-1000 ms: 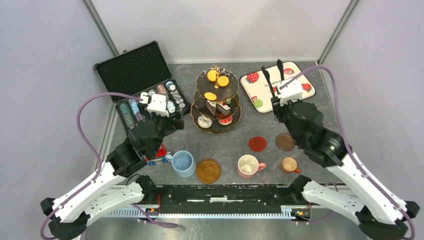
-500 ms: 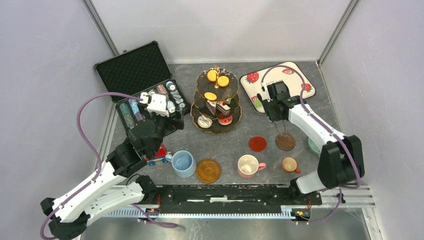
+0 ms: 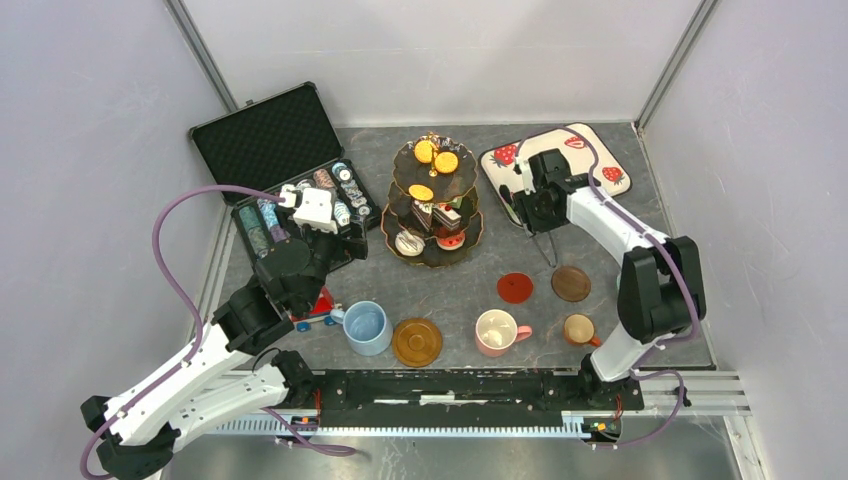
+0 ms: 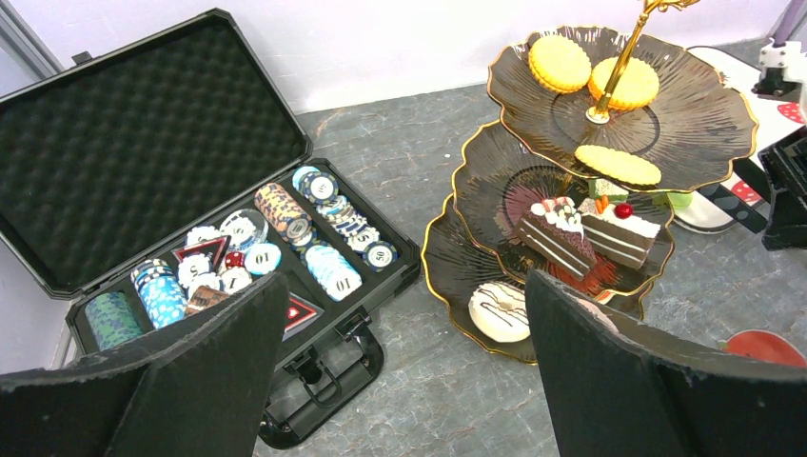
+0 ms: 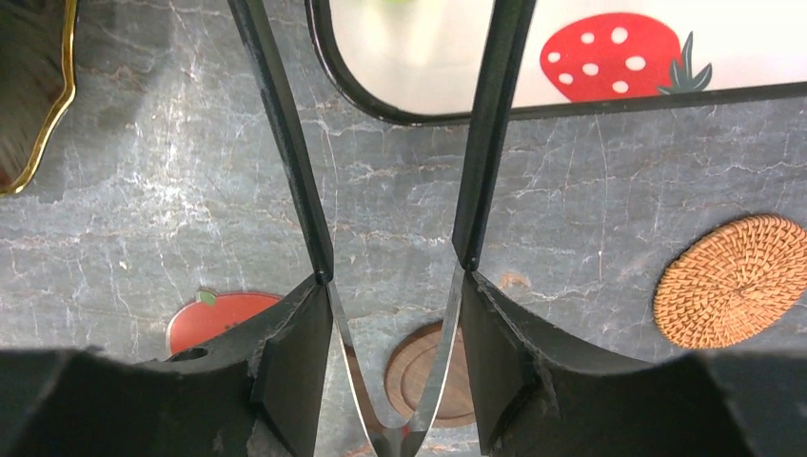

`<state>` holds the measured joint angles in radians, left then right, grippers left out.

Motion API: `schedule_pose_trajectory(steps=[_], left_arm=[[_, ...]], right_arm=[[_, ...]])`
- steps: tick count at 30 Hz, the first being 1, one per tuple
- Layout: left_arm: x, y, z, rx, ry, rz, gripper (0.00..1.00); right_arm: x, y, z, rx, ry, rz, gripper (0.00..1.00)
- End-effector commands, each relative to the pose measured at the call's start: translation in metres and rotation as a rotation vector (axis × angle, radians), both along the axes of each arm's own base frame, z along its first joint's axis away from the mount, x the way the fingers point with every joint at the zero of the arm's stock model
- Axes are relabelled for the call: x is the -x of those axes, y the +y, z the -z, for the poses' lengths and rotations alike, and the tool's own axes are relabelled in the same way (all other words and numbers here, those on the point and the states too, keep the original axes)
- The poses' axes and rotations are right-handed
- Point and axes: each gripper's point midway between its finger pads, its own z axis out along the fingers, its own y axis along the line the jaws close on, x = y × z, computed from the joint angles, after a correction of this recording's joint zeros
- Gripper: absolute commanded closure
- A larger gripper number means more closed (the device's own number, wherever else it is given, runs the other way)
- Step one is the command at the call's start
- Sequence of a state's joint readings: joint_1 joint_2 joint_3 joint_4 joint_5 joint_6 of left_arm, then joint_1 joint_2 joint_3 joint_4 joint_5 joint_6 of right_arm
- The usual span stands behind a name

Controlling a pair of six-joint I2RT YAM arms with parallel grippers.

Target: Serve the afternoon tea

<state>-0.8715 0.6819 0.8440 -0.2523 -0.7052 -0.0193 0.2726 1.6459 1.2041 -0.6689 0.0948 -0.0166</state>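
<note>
**Bench (image 3: 450,300), grey stone, walled on three sides.**

1. Stand (image 3: 435,200), three tiers, gold rim. Middle back. Macarons (image 4: 560,62) on the top tier, cake slices (image 4: 557,233) on the middle one, a white iced donut (image 4: 500,309) on the lowest.
2. Case (image 3: 285,180), black, lid open and leaning toward the back wall. Its front corner sits just beside the rim of the stand's lowest tier, with a narrow gap of bare stone between them.
3. Tray (image 5: 419,67), strawberry print, right back corner. Its near edge is well apart from the coasters.
4. Front row along the near edge, left to right: toy car (image 3: 315,310), blue mug (image 3: 366,327), amber coaster (image 3: 417,342), pink mug (image 3: 497,332), small brown mug (image 3: 579,329). The blue mug is right up against the toy car and the amber coaster.
5. Red coaster (image 3: 515,288) and brown coaster (image 3: 571,283), lying in the open strip between the stand and the front row.
6. Wicker coaster (image 5: 733,281), seen only in the right wrist view, on bare stone below the tray's edge.
7. Left fingers (image 4: 219,371), spread wide with nothing between them, over the case's front edge.
8. Right fingers (image 5: 285,362), clamped on tongs (image 5: 284,143). The tong arms are splayed toward the tray's near rim and the hinge end is over the brown coaster.
</note>
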Motion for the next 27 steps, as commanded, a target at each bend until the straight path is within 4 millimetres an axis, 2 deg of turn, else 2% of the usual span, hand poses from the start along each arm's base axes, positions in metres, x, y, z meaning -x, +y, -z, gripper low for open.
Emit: schedule_pose_trajectory(steps=[1, 17, 27], left_arm=[[-0.001, 0.004, -0.01, 0.032, -0.025, -0.026, 0.0], [-0.002, 0.002, -0.009, 0.031, -0.021, -0.019, 0.0], [-0.002, 0.002, -0.009, 0.032, -0.02, -0.015, 0.0]], right_arm=[[-0.017, -0.001, -0.01, 0.017, -0.017, 0.004, 0.45], [-0.015, -0.014, 0.017, 0.112, 0.118, 0.003, 0.48], [-0.015, -0.026, 0.025, 0.163, 0.162, 0.026, 0.47]])
